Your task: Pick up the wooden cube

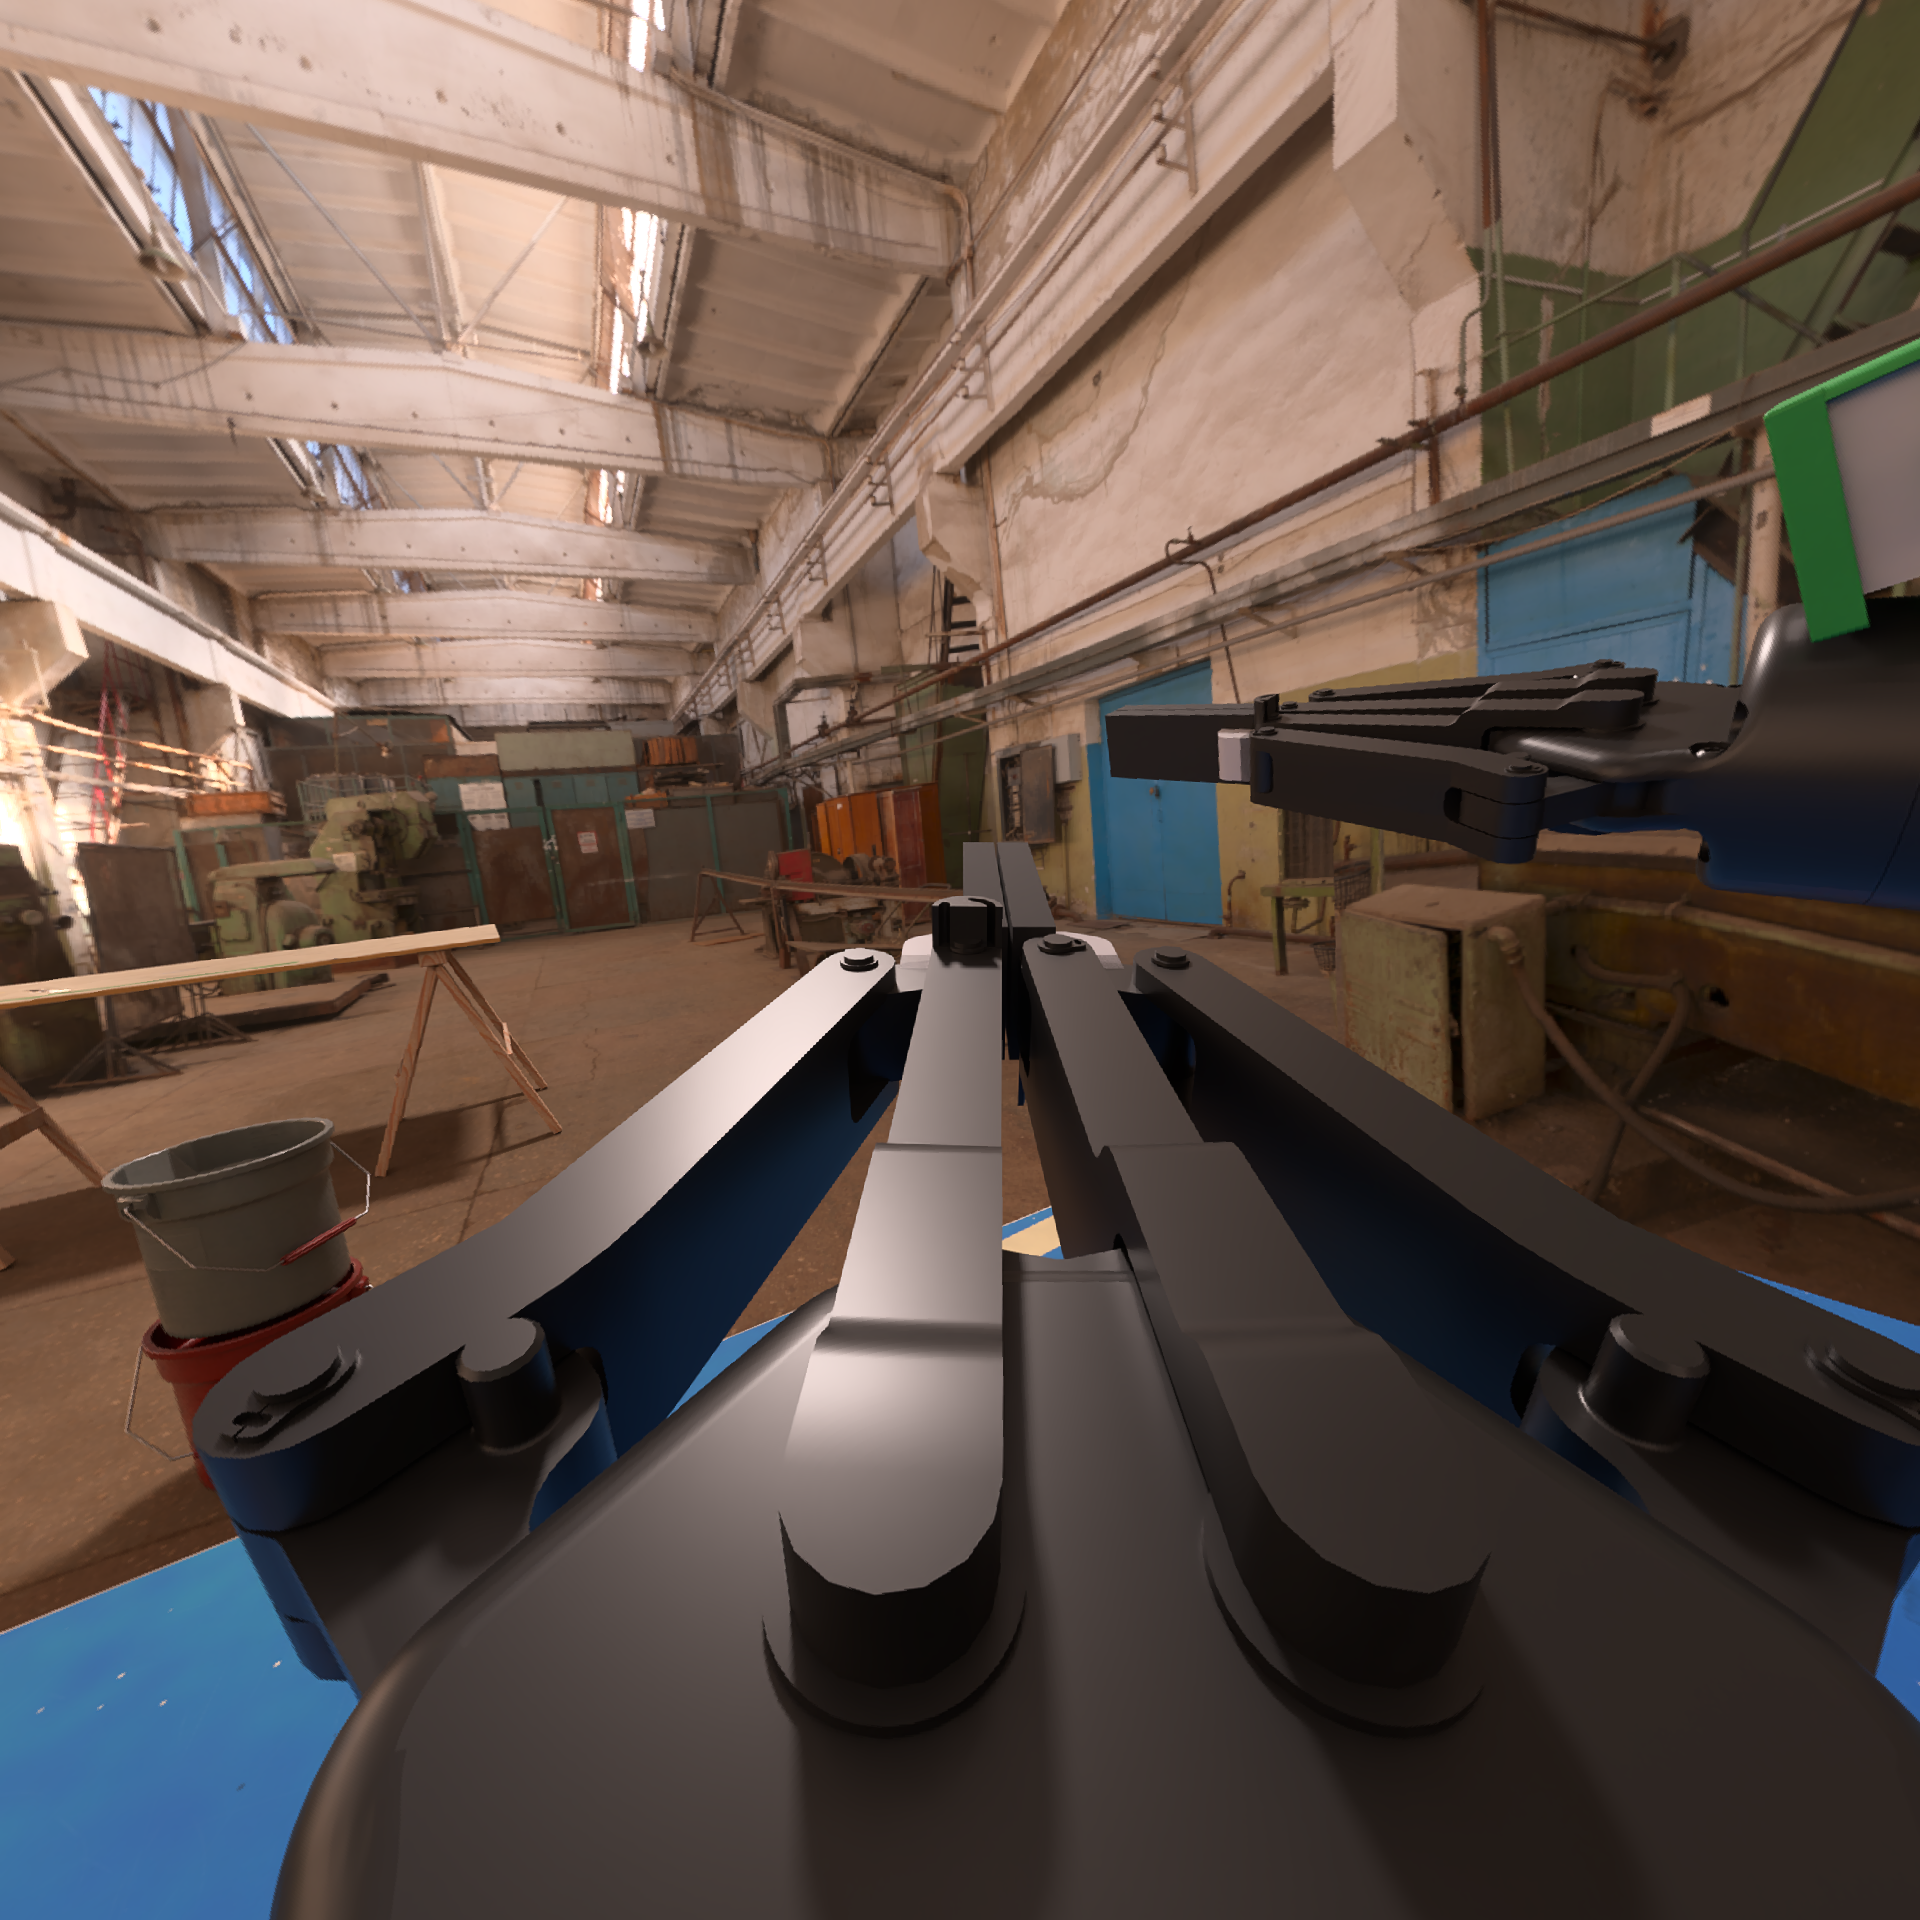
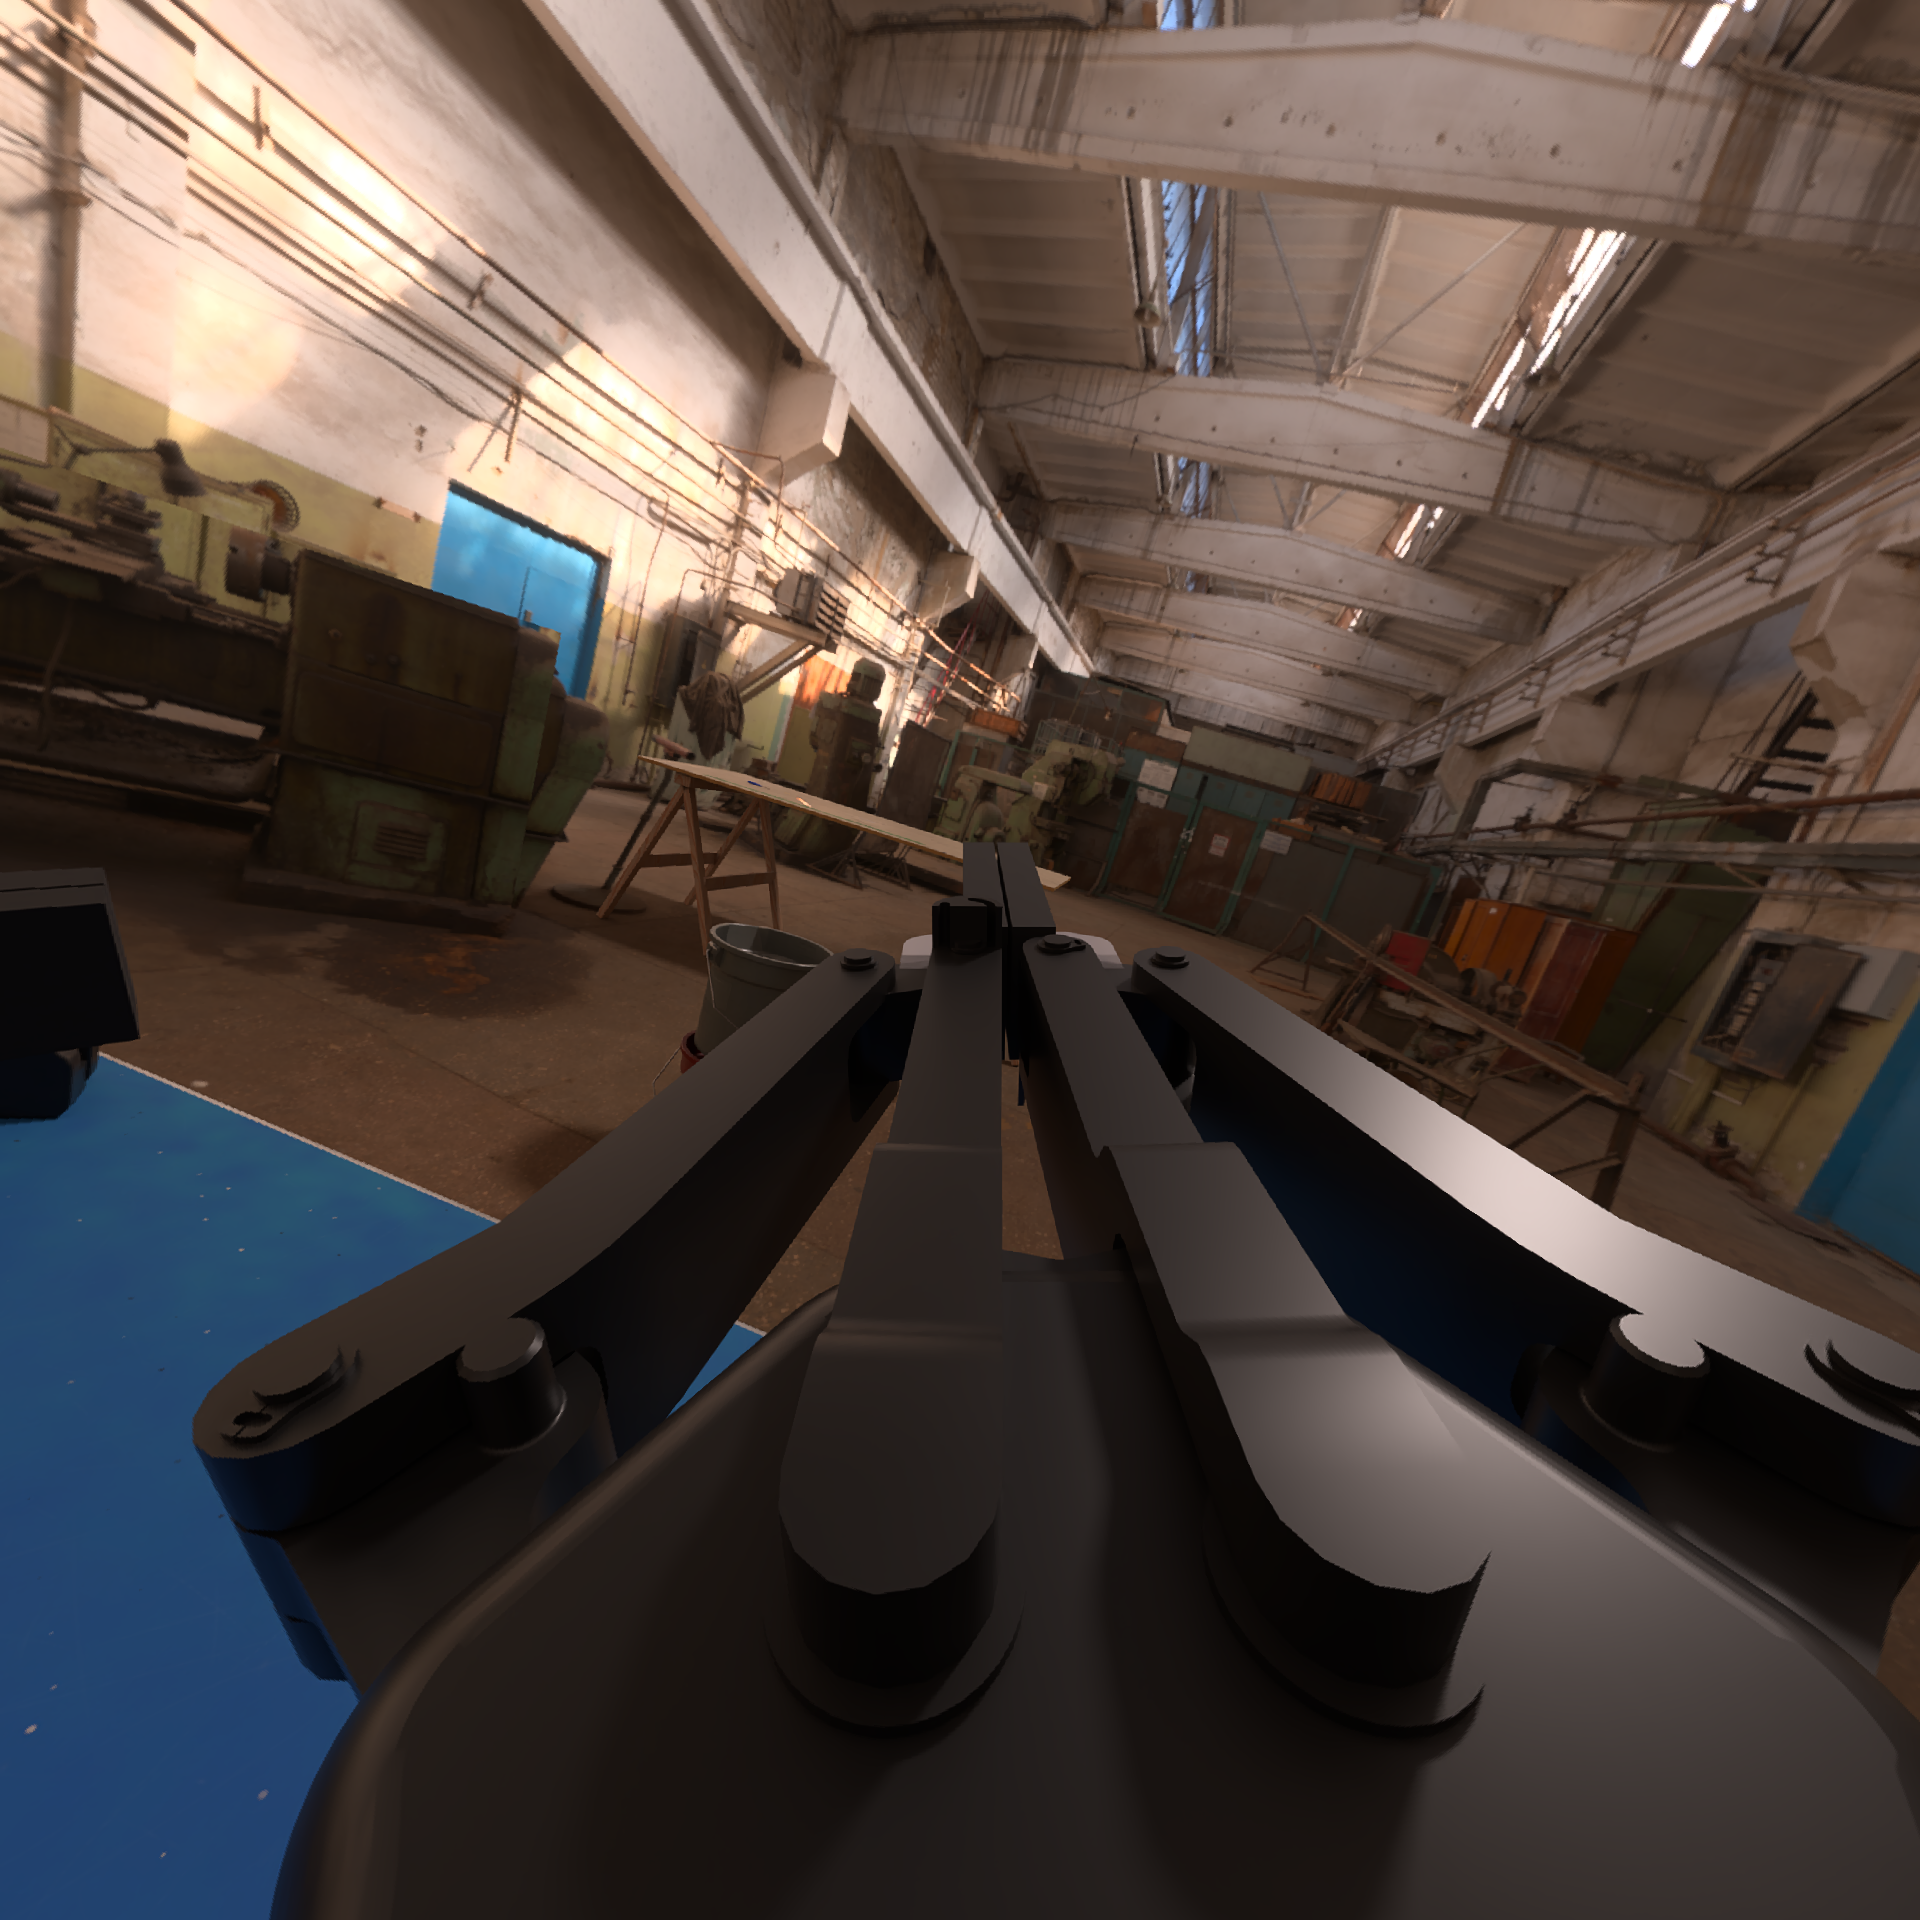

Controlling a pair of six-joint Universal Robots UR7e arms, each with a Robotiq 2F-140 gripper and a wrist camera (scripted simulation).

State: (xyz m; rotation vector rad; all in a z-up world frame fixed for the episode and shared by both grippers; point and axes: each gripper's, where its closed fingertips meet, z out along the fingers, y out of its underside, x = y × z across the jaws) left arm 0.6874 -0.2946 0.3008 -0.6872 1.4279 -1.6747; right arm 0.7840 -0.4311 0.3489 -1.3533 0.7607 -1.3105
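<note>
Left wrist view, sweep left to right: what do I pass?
Grey bucket stacked in a red one → left claw, shut, centre → right claw, shut, at the right edge. No wooden cube in sight.

A blue table top (image 2: 156,1403) with faint pale specks shows at the lower left of both wrist views, its visible part bare, while beyond its edge a grey bucket (image 1: 234,1226) sits, apparently nested, in a red one (image 1: 197,1371) on the brown workshop floor (image 1: 623,1049).
</note>
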